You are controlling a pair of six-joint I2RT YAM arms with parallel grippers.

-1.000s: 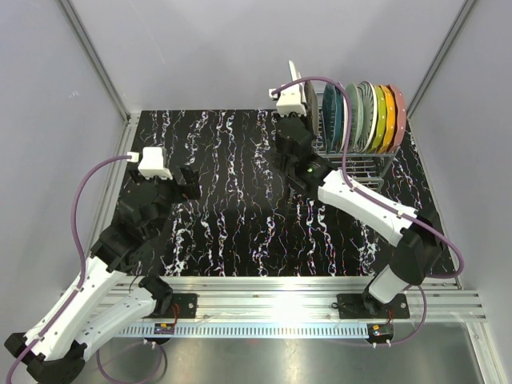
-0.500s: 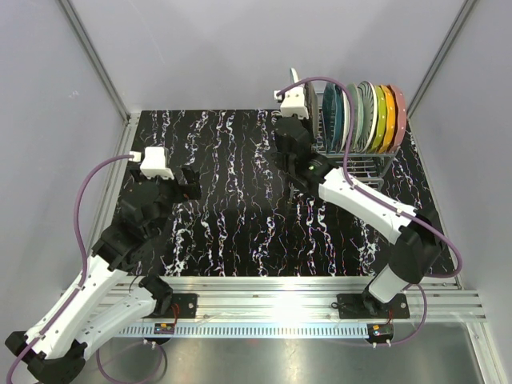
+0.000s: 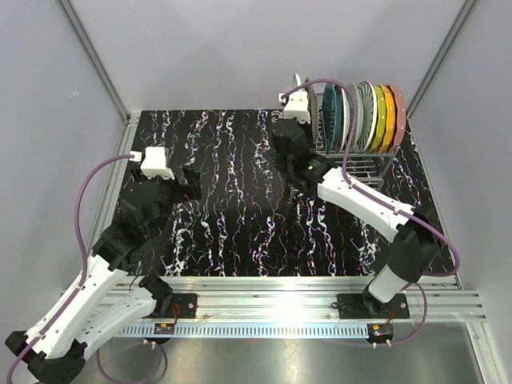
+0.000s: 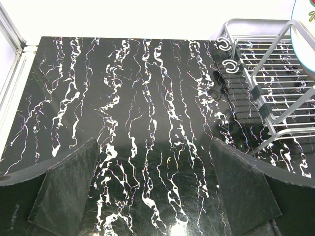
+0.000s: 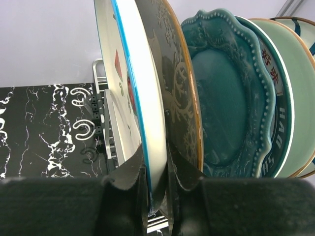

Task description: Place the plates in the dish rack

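Observation:
My right gripper (image 5: 156,182) is shut on the lower edge of a white plate with a blue rim (image 5: 147,123), held upright on edge. That plate stands at the left end of the dish rack (image 3: 356,160), right against a dark plate with a pale motif (image 5: 179,98). Beyond it stand a teal plate (image 5: 231,98) and a pale green one (image 5: 295,98). From above, the row of plates (image 3: 368,116) fills the rack, with my right gripper (image 3: 306,112) at its left end. My left gripper (image 4: 157,191) hangs open over bare black marbled table (image 4: 123,98), holding nothing.
The chrome rack's near corner and wire base (image 4: 275,83) show at the right of the left wrist view. Grey walls and an aluminium frame post (image 3: 96,72) enclose the table. My left arm (image 3: 120,240) lies along the left side.
My right gripper has lowered the white plate a little at the left end of the rack. The left arm has not moved.

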